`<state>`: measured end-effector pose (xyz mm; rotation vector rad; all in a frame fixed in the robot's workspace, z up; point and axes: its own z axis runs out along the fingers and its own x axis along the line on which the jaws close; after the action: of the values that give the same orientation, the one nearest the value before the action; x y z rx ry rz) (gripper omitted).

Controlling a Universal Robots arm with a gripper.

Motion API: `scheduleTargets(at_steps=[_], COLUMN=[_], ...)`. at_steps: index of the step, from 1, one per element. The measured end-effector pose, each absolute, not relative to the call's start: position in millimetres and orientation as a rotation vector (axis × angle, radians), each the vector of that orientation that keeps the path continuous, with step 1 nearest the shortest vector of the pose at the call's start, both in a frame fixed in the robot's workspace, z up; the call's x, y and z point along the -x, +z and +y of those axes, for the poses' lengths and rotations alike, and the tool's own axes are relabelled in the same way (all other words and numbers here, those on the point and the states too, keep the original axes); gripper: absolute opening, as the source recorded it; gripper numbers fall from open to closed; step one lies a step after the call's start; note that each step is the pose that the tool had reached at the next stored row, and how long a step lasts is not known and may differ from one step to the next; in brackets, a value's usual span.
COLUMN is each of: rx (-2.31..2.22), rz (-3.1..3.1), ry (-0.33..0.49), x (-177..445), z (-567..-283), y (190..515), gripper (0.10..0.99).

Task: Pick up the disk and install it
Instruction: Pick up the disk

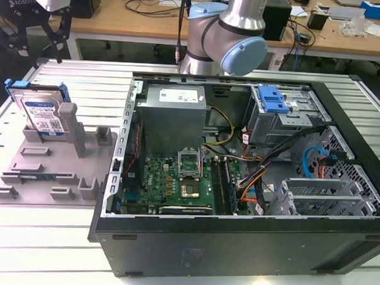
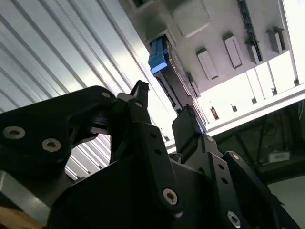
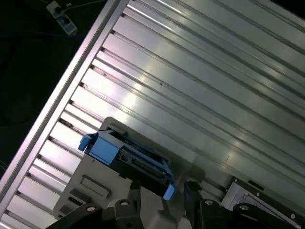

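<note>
My pincer [image 2: 164, 102] hangs with its fingers spread and nothing gripped. In both wrist views I look down between the fingertips [image 3: 135, 192] onto the top edge of the disk [image 3: 128, 157]. I am above it and not touching it. The disk [image 1: 41, 111] stands upright on its edge in a slot of the grey holder [image 1: 57, 159], at the holder's far corner, its blue bracket framing the labelled face. In the exterior view my pincer [image 1: 54, 39] is over that same corner. Past the holder, just beside it on the exterior view's right, the open computer case [image 1: 236, 245] lies on its side. I judge the pick-up not yet made, so lifting the disk out of the holder and installing it in the case are both left.
</note>
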<state>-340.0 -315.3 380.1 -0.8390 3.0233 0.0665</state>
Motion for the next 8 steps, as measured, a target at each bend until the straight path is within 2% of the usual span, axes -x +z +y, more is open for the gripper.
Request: scheduleTargets(at_steps=[1, 2, 8], rx=[0.868, 0.910, 1.100], rz=[3.016, 3.005, 2.943], ry=[0.067, 0.066, 0.065], x=[340.0, 340.0, 340.0], z=[-315.2, -315.2, -314.9], y=[380.0, 380.0, 379.9], gripper=[0.431, 0.498, 0.498])
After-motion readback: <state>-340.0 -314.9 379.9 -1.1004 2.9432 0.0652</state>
